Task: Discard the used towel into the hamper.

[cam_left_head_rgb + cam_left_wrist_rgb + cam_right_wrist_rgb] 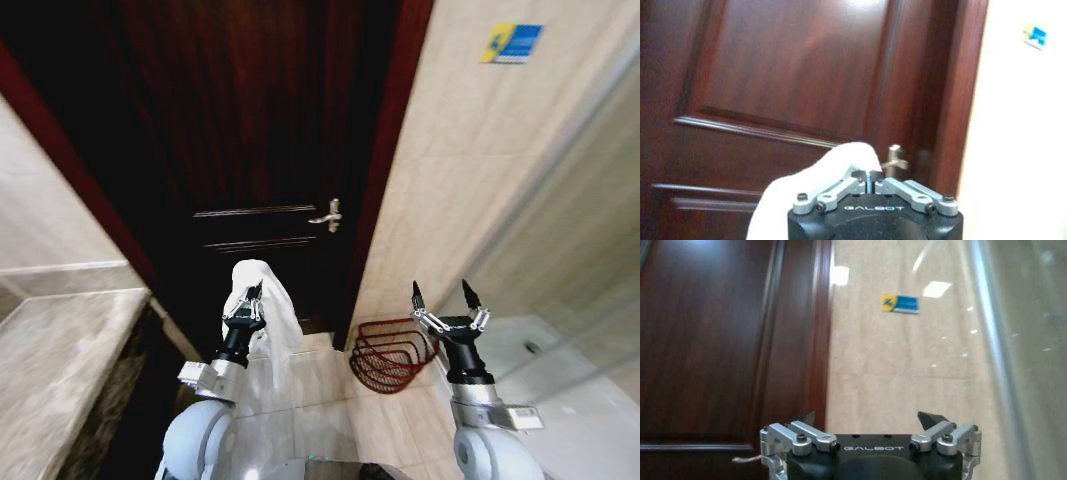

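A white towel hangs from my left gripper, which is shut on its top fold and held up in front of the dark door. In the left wrist view the towel drapes over one side of the shut left gripper. The hamper, a dark reddish-brown wire basket, stands on the floor by the door frame, to the right of the towel and lower. My right gripper is raised just right of the hamper, open and holding nothing; in its own view the right gripper faces the tiled wall.
A dark wooden door with a lever handle is straight ahead. A stone counter runs along the left. A beige tiled wall with a blue and yellow sticker and a glass panel lie to the right.
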{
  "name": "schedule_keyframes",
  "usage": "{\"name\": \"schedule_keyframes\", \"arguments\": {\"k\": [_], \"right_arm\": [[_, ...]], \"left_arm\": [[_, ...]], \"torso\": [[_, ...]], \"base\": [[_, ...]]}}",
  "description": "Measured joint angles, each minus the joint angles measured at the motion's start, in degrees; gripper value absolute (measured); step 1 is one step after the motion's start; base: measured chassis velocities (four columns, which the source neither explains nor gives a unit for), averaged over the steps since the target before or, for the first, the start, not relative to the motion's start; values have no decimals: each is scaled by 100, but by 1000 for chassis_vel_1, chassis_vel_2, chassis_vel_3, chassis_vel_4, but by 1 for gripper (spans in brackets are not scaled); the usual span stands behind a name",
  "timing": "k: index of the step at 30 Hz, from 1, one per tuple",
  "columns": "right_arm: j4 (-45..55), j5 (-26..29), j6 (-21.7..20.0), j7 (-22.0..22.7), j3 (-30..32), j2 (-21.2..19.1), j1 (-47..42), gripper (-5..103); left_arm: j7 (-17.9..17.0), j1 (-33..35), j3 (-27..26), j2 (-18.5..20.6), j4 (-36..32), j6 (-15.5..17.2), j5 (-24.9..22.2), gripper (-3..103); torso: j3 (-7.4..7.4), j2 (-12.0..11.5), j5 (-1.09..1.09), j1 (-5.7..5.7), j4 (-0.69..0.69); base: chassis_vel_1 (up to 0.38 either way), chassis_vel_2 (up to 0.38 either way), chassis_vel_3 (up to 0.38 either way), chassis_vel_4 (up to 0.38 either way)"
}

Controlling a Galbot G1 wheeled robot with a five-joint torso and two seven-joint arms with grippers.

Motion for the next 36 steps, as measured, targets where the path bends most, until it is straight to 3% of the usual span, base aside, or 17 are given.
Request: {"name": "schedule_keyframes", "arguments": {"k": [26, 36], "right_arm": [[22, -220, 135, -187, -119, 0, -114, 100], [36, -195, 165, -198, -103, 0, -149, 100]], "left_arm": [[11, -140, 170, 49, 651, -66, 103, 2], [67, -649, 314, 153, 1127, 41, 8, 2]], "torso": [[0, 0, 1, 0, 0], [0, 0, -1, 0, 1]], "base": [[-136, -140, -103, -108], [-113, -115, -131, -140]]}}
